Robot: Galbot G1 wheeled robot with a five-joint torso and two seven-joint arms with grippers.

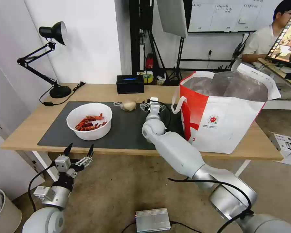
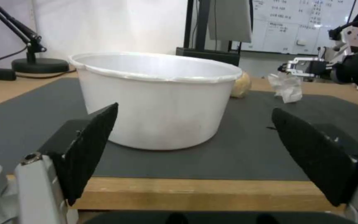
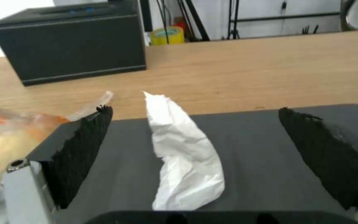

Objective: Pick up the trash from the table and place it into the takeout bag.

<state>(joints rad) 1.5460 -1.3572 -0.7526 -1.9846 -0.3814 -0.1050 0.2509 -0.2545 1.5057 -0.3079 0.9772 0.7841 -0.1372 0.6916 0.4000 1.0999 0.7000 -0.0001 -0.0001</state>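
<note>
A white bowl (image 1: 90, 124) of red crayfish shells (image 1: 89, 123) stands on the left of the dark mat (image 1: 126, 132). Behind it lies the small knotted clear bag (image 1: 127, 105). The crumpled white tissue (image 3: 183, 155) lies on the mat between the open fingers of my right gripper (image 3: 195, 109), which hovers low beside the knotted bag (image 3: 9, 133). My left gripper (image 1: 79, 151) hangs open just in front of the table's front edge, facing the bowl (image 2: 156, 99). The takeout bag (image 1: 223, 110) stands open on the right of the table (image 1: 32, 126).
A black box (image 1: 130, 84) sits at the back of the table, just beyond the tissue. A black desk lamp (image 1: 51, 58) stands at the back left corner. A grey metal unit (image 1: 152, 220) lies on the floor in front of me.
</note>
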